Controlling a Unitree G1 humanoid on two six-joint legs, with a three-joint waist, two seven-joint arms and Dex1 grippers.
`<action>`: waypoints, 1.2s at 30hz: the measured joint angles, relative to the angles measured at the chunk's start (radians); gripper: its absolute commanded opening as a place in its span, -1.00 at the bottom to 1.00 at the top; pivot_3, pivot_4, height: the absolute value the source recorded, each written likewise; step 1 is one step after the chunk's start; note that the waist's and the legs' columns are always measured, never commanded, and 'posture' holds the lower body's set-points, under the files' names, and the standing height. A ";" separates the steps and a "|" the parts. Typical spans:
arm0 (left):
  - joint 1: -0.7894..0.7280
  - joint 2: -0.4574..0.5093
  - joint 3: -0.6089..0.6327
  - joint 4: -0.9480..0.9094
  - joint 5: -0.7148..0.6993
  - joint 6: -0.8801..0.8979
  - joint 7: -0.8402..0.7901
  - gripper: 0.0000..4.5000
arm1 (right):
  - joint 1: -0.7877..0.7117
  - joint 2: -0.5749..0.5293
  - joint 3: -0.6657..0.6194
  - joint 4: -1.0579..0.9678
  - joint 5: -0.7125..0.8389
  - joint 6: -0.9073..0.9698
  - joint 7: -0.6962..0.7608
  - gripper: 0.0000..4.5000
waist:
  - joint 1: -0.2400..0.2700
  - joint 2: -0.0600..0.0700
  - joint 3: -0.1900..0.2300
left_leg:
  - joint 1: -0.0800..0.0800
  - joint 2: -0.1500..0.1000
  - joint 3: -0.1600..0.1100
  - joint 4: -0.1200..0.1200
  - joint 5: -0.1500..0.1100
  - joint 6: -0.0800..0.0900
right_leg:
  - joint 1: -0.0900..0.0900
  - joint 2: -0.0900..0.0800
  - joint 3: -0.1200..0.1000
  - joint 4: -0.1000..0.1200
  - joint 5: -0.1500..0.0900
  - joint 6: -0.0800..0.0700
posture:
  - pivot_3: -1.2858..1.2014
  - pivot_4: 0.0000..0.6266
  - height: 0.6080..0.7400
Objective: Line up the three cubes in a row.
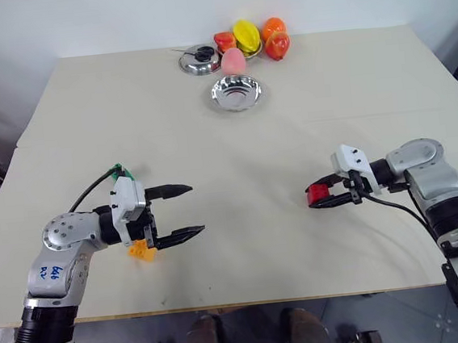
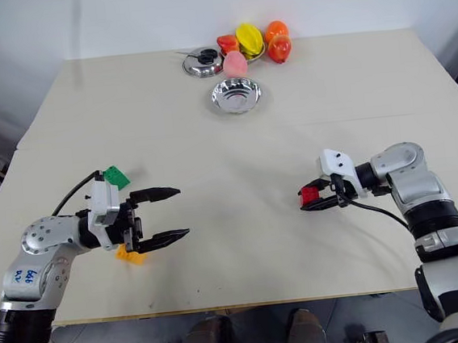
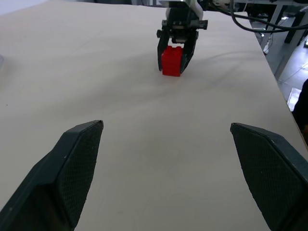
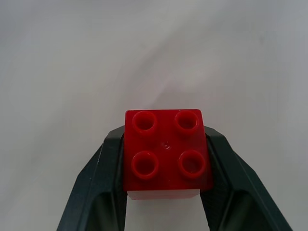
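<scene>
Bare table [image 1: 235, 151] between end effectors (right [image 1: 322, 196] clamping red cube [image 4: 166, 149]).

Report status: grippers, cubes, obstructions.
Right gripper shut on red cube. Left gripper open, empty, beside orange-yellow cube; green cube behind it. Table between arms unobstructed.

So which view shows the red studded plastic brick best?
The right wrist view: the red studded plastic brick sits close up, four studs facing the camera, clamped between the right gripper's fingers. The left wrist view shows it smaller and side-on; the eye views show it tiny and partly hidden.
</scene>
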 measured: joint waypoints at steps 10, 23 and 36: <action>-0.007 0.010 0.021 0.010 -0.001 0.000 -0.015 1.00 | -0.096 0.022 0.027 0.192 -0.027 -0.089 0.012 0.39 | -0.002 0.000 0.000 | 0.000 0.000 0.000 0.000 0.000 0.000 | 0.000 0.000 0.000 0.001 0.000 0.000 | 0.03 -0.52 1.00; 0.097 0.012 0.256 0.070 -0.058 -0.010 0.032 1.00 | 0.110 -0.112 -0.051 -0.185 0.398 -0.092 0.014 0.98 | 0.000 0.000 0.000 | 0.000 0.001 0.000 0.000 -0.001 -0.001 | 0.000 0.000 0.000 0.000 0.000 0.000 | 0.03 -0.52 1.00; 0.539 0.108 0.552 0.266 -0.075 -0.041 -0.077 1.00 | 0.543 -0.138 -0.256 -0.608 0.542 0.062 -0.003 0.98 | 0.006 -0.002 0.000 | 0.000 0.002 0.003 0.001 -0.004 0.000 | -0.003 0.001 0.003 0.001 0.000 -0.001 | 0.03 -0.52 1.00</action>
